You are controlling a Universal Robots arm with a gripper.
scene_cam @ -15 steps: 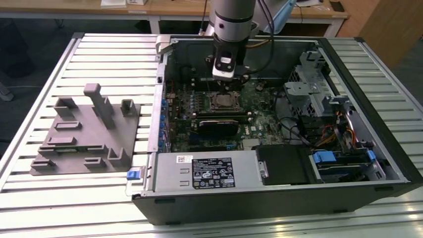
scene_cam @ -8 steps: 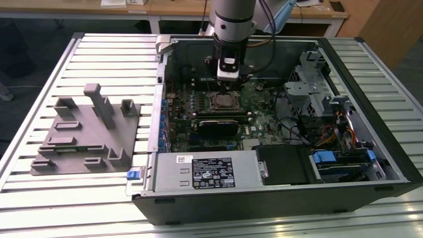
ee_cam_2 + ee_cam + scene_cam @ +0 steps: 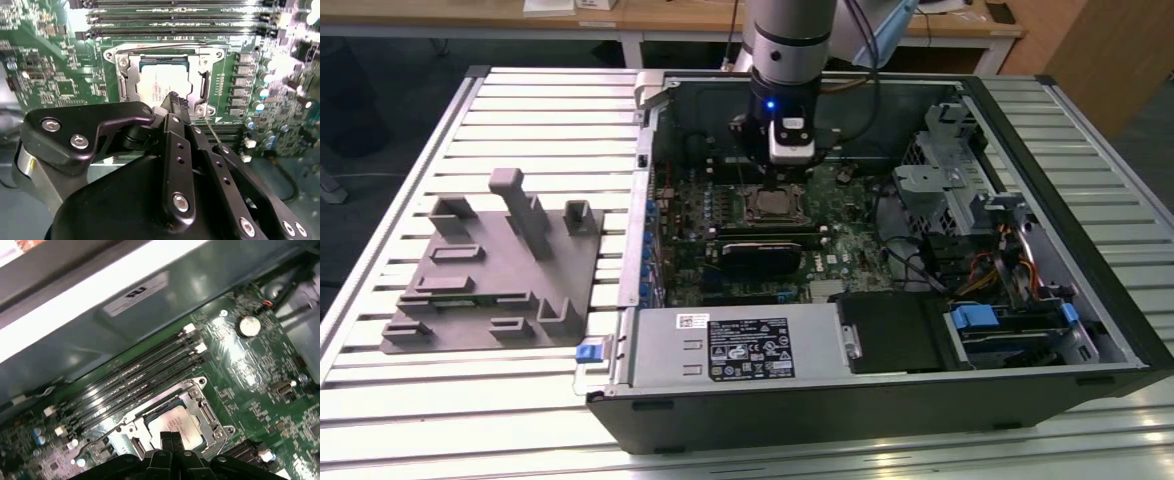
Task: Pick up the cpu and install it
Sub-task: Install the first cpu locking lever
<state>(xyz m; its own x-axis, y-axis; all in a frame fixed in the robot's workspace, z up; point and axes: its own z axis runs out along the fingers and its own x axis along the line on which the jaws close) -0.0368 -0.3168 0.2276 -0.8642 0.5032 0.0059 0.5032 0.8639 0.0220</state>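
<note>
We are looking down our gripper (image 3: 175,102) in the second wrist view, where its two black fingers (image 3: 176,150) are pressing together with no gap between the tips, clenched and holding nothing. The tips are hovering just over the near edge of the cpu (image 3: 161,82); we cannot tell whether they are touching it. In the first wrist view the same closed gripper (image 3: 171,437) is pointing at the cpu (image 3: 175,422) from the side.

The cpu is lying flat inside the socket (image 3: 125,75) on the motherboard (image 3: 55,75), a small square chip with a pale silver-white top that is catching the light. The socket's metal frame is surrounding it on all sides, and a thin lever wire is running along the frame's far edge.

Room around the chip is tight. The memory slots (image 3: 135,377) are running close beside the socket, and a row of capacitors (image 3: 265,85) is standing near its other side.

In the exterior view the arm (image 3: 787,40) is reaching straight down into the open computer case (image 3: 881,400), with the gripper (image 3: 781,175) just above the socket (image 3: 778,205). The case walls are rising around the board, and drive cages (image 3: 947,180) are crowding the exterior view's right. The grey fixture (image 3: 494,270) is sitting well apart on the slatted table (image 3: 454,420), on the exterior view's left.
</note>
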